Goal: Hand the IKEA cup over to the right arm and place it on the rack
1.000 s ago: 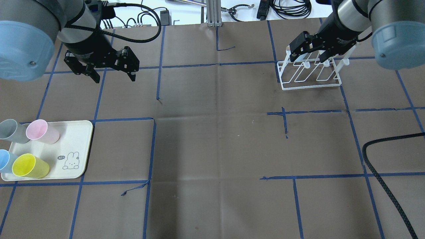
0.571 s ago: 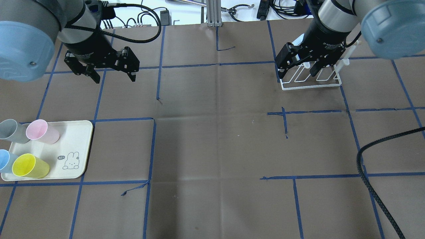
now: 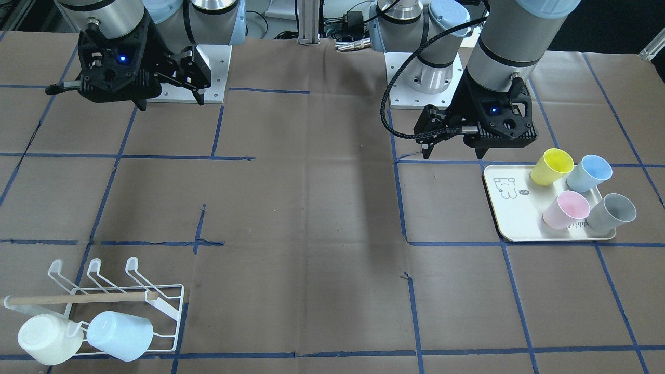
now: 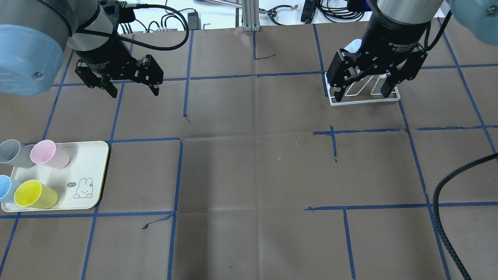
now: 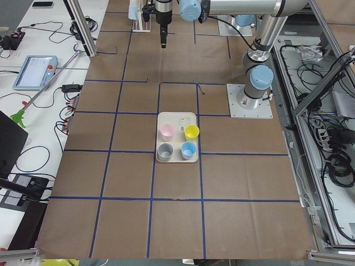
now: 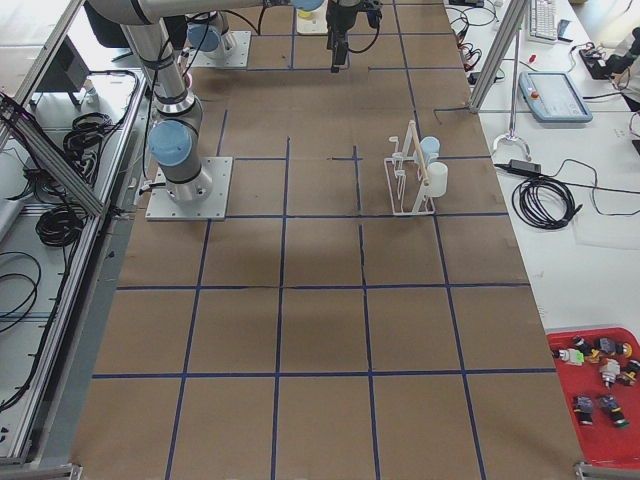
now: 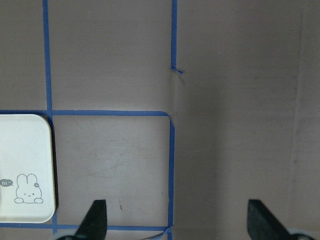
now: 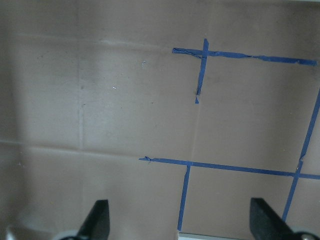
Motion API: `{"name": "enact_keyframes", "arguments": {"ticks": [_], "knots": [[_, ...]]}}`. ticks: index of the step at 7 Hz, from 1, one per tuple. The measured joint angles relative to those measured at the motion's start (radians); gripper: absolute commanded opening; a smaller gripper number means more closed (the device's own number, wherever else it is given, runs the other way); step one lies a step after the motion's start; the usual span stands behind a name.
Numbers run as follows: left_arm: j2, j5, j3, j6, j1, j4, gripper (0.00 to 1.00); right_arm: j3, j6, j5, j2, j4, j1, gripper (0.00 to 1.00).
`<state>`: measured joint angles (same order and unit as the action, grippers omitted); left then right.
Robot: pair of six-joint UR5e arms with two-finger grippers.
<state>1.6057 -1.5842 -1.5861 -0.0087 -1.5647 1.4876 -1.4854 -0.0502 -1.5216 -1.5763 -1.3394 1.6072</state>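
Observation:
Yellow (image 4: 35, 194), pink (image 4: 48, 154), grey (image 4: 13, 153) and blue (image 4: 6, 188) cups lie on the cream tray (image 4: 89, 163) at the near left. My left gripper (image 4: 134, 87) hangs open and empty above the table, beyond the tray. In its wrist view the tray's corner (image 7: 25, 165) shows. My right gripper (image 4: 362, 91) is open and empty above the table, short of the white wire rack (image 4: 363, 102). In the front-facing view the rack (image 3: 166, 306) holds a white cup (image 3: 49, 340) and a pale blue cup (image 3: 119, 335) under its wooden dowel (image 3: 78, 298).
A thick black cable (image 4: 447, 217) loops over the table's near right. Blue tape lines grid the brown table cover. Loose wires and an aluminium post (image 4: 249, 15) stand along the far edge.
My right arm has swung and turned its open gripper, which has risen and drawn back from the rack. The cable has shifted with it. My left arm has not moved.

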Motion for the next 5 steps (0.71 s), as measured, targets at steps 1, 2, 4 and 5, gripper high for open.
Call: {"name": "enact_keyframes", "arguments": {"ticks": [1,2,4,5], "knots": [[0.000,0.001,0.000,-0.002,0.000,-0.001,1.00,-0.053,0.018,-0.025,-0.031,-0.015,0.001,1.00],[0.001,0.004,0.001,-0.004,0.000,-0.001,1.00,-0.096,0.037,-0.053,-0.056,-0.037,0.001,1.00],[0.002,0.006,0.001,-0.005,0.000,-0.001,1.00,-0.124,0.071,-0.074,-0.072,-0.057,0.003,1.00],[0.002,0.007,0.001,-0.006,0.000,-0.001,1.00,-0.128,0.086,-0.070,-0.072,-0.064,0.004,1.00]]}}
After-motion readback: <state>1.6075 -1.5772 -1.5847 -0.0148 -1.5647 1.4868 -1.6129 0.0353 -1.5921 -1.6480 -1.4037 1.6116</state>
